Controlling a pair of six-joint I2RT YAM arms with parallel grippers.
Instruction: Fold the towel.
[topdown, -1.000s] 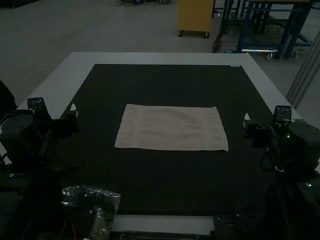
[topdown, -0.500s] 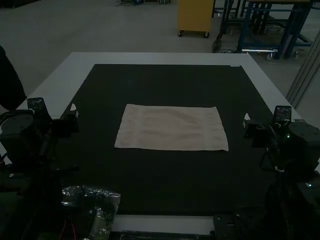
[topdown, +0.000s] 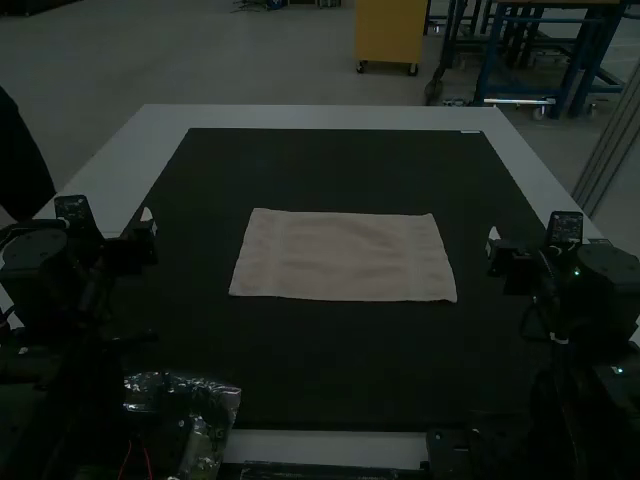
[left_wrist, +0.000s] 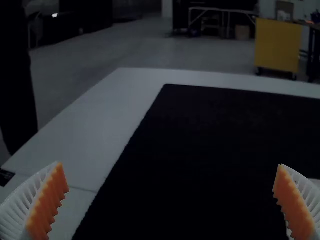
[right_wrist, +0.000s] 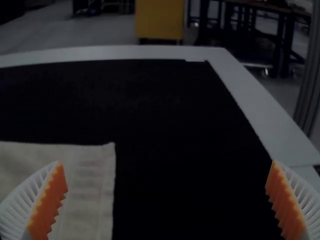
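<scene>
The pale towel (topdown: 343, 256) lies spread as a wide rectangle on the dark mat, with slight ripples in its surface. My left gripper (topdown: 149, 222) is held off to the towel's left, and my right gripper (topdown: 493, 242) off to its right; neither touches it. In the left wrist view my left gripper (left_wrist: 171, 200) stands wide open over the mat. In the right wrist view my right gripper (right_wrist: 166, 200) is wide open too, with one end of the towel (right_wrist: 89, 187) showing near one finger.
A dark mat (topdown: 340, 165) covers most of the white table (topdown: 300, 116). Clear plastic wrap (topdown: 215, 395) lies at the near left, beside the left arm's base.
At the far left, a dark-clothed person beyond the table has come further into the high view. The towel and both arms have stayed still.
</scene>
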